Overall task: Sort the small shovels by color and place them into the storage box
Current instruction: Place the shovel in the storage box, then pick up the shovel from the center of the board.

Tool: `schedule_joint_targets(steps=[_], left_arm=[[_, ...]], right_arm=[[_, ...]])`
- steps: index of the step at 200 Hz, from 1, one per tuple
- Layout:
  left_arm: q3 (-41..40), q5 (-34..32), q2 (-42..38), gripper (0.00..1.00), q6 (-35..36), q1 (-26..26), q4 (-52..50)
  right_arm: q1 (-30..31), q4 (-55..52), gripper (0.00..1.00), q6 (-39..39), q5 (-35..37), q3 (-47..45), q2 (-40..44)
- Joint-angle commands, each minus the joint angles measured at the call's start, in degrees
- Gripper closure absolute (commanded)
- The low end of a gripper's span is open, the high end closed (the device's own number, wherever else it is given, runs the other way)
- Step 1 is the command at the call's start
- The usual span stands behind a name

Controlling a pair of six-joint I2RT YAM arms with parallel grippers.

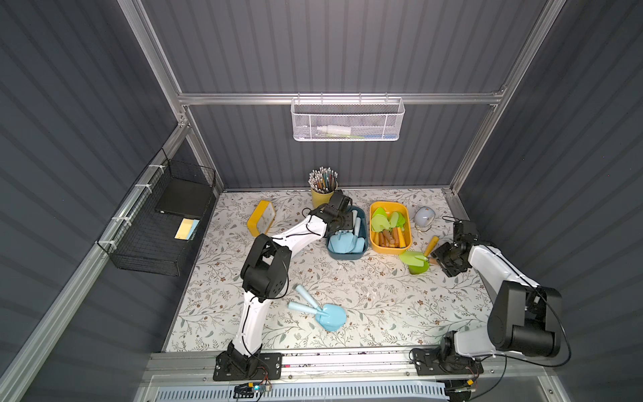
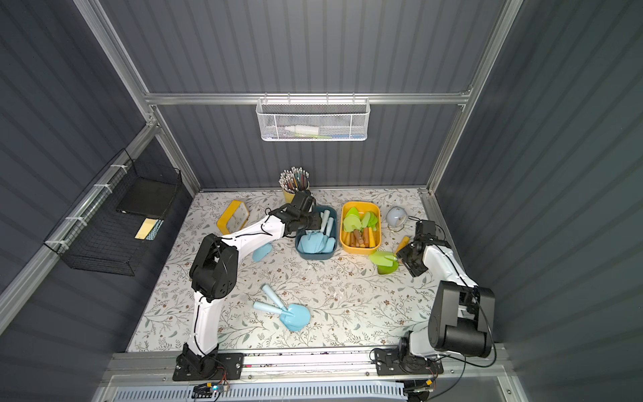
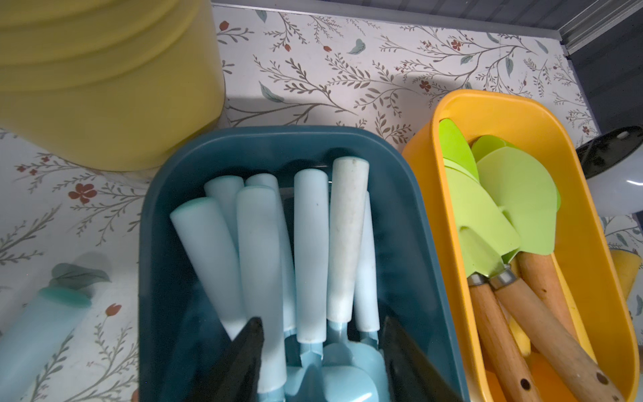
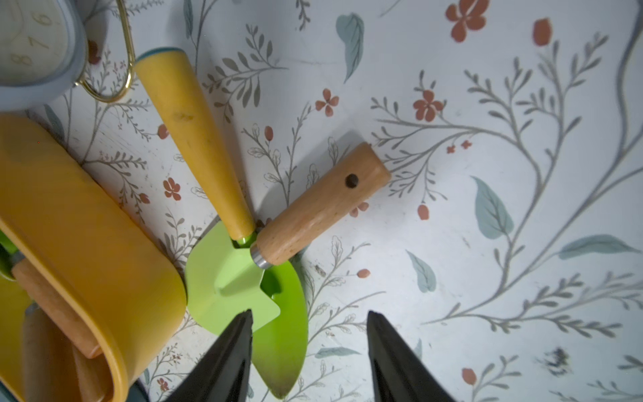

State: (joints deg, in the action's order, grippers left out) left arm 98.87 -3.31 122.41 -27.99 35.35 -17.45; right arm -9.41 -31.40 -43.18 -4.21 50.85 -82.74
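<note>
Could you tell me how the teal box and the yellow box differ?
The teal box holds all-pale-blue shovels; the yellow box holds green-bladed shovels with wooden handles. In the teal box handles point to the back wall; in the yellow box blades do. The left end effector hovers open over the teal box, none over the yellow box. Both are oblong tubs, side by side.

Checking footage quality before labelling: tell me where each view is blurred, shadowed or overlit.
In both top views the table is brightly lit and the walls are dark. Left wrist: the yellow cup is close and blurred, the blue box dim inside. Right wrist: the green shovels are sharp, the right claw soft at its tips.
</note>
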Motion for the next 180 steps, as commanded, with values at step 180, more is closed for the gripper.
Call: schedule_joint_targets(steps=[180], left_arm=[[-2.71,-2.71,-3.49,0.44,-3.04,-0.2,-1.62]], right_arm=[[-6.26,7.98,0.49,-3.92,-9.77,-7.82,-10.29]])
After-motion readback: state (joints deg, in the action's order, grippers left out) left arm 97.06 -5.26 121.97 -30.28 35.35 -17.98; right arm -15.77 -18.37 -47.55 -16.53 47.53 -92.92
